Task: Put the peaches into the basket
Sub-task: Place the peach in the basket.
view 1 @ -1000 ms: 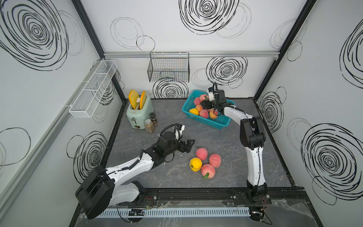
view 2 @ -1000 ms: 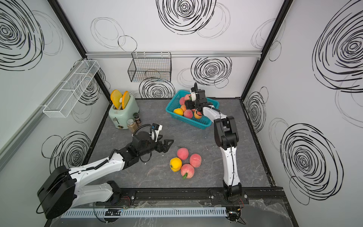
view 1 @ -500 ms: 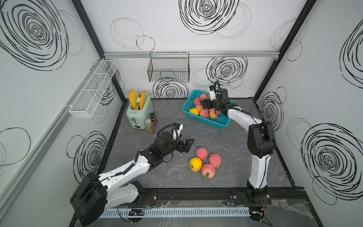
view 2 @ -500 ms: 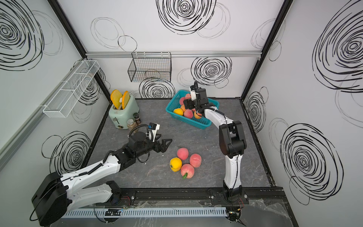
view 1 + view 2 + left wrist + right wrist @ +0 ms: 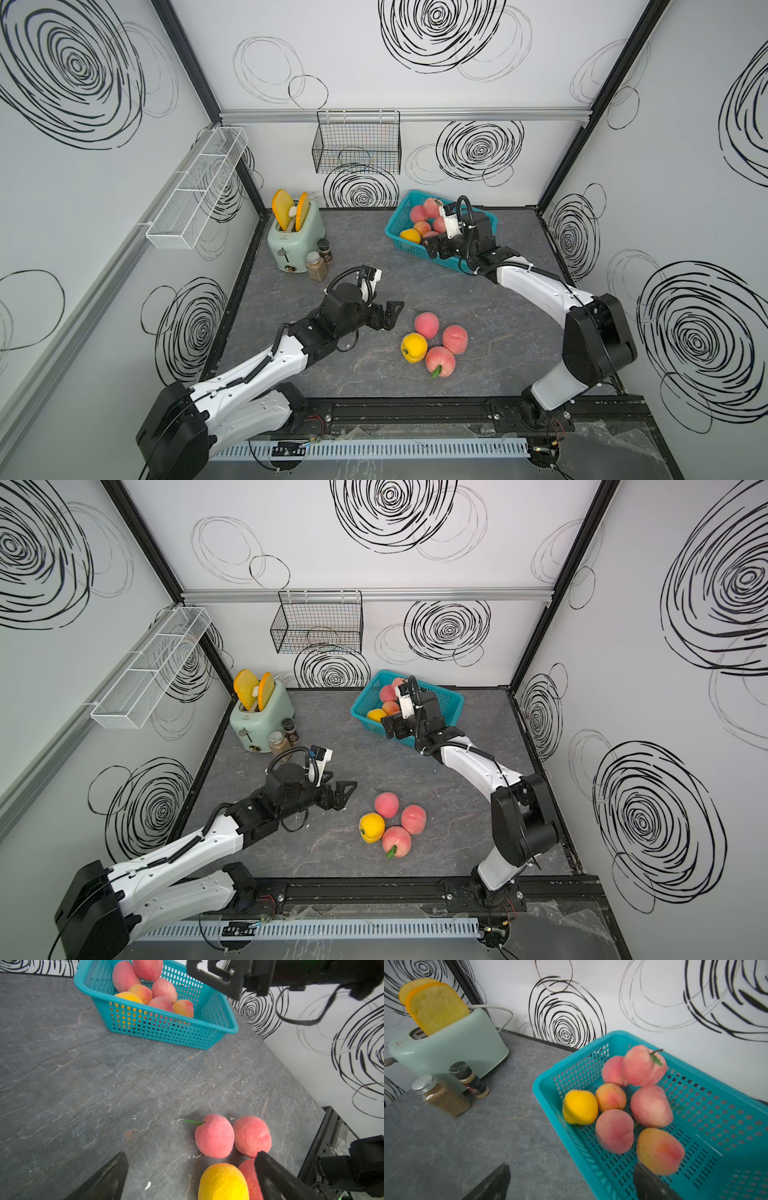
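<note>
Approach to the nearest loose peach (image 5: 427, 325) with an empty left gripper (image 5: 390, 316).
Jaws spread, nothing held, well short of the basket (image 5: 397, 216) and just beside four loose peaches (image 5: 440, 361) bunched on the table (image 5: 478, 291). Best lowered astride the nearest one at its widest part, closed gently, then lifted straight up to avoid rolling its neighbours. Inside the basket, seven peaches (image 5: 614, 1130) heaped toward one end; free floor at the opposite end for the drop. Over the basket's rim, right gripper (image 5: 436, 248), likewise spread and empty; best kept clear.
</note>
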Robot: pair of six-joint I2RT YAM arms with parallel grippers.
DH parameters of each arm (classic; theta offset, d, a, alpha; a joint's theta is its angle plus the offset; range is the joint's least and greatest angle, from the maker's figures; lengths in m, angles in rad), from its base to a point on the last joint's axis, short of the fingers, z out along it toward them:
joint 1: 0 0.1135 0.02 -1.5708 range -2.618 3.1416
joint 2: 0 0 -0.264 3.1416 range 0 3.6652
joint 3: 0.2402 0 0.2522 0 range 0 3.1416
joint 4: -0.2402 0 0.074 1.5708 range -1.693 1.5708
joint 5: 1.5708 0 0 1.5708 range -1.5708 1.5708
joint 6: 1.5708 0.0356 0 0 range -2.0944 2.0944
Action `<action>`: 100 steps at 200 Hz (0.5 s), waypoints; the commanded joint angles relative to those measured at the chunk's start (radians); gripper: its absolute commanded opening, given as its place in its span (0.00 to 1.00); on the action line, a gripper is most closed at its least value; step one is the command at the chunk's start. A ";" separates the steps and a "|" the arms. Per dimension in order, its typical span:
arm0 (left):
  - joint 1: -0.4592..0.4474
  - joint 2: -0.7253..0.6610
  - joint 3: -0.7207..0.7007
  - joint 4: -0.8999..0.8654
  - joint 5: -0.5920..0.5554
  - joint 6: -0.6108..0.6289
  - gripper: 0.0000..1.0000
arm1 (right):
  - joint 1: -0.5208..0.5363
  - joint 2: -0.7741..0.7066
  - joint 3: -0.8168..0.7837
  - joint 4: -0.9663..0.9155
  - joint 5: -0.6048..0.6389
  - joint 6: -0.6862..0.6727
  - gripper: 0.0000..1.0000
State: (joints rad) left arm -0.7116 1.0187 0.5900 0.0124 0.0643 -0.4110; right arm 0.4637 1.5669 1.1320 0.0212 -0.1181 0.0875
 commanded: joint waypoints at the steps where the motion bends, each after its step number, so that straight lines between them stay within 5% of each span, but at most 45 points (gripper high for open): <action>1: -0.025 -0.036 -0.014 -0.051 -0.019 -0.039 0.98 | 0.022 -0.093 -0.072 0.024 0.010 0.022 0.97; 100: -0.142 -0.087 -0.052 -0.081 -0.079 -0.117 0.98 | 0.191 -0.325 -0.344 -0.009 0.075 0.053 1.00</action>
State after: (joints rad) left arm -0.8352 0.9512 0.5526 -0.0753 0.0166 -0.4889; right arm 0.6216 1.2884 0.8108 0.0193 -0.0696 0.1211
